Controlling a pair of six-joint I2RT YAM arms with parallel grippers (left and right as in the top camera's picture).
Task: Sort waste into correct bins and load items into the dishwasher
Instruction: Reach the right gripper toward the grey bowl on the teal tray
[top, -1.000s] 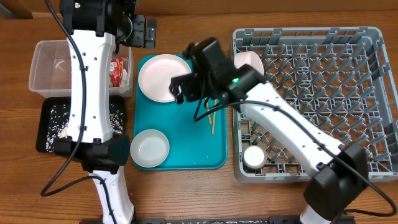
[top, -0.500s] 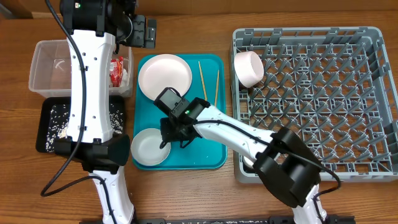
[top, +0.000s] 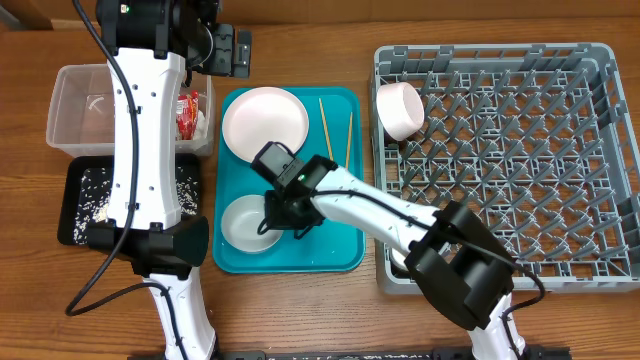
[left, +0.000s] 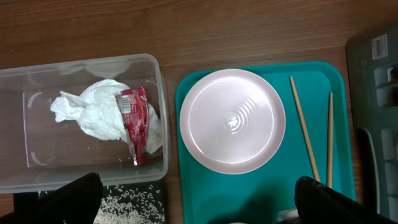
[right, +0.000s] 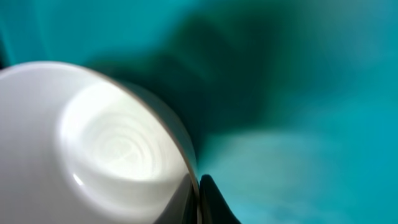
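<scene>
**Overhead:** The right pincer (top: 277, 213) sits low over the teal serving tray (top: 340, 255) on the wooden desk (top: 300, 310), at the right rim of a white bowl (top: 240, 222). It has closed on that rim. The bowl looks bound for the grey dish rack (top: 520, 150), where another white bowl (top: 400, 108) already lies tilted in a corner. A clean lift probably wants one finger inside the rim and one outside. It would then need a rise high enough to clear the tray's lip and the rack's lattice wall. A pale plate (top: 264, 124) and two chopsticks (top: 335, 135) wait on the tray, the chopsticks near the likely path.

**Left wrist:** The left pincer (left: 199, 202) is spread wide and empty, near the clear tub (left: 25, 162), which holds a crumpled napkin (left: 93, 115) and a red-and-white wrapper (left: 138, 118). Rice scraps (left: 127, 200) lie on the black tray just beside the tub.

**Right wrist:** The blurred bowl fills the left of the frame. One dark fingertip (right: 208, 199) stands just outside its rim, and the other is just inside it.
</scene>
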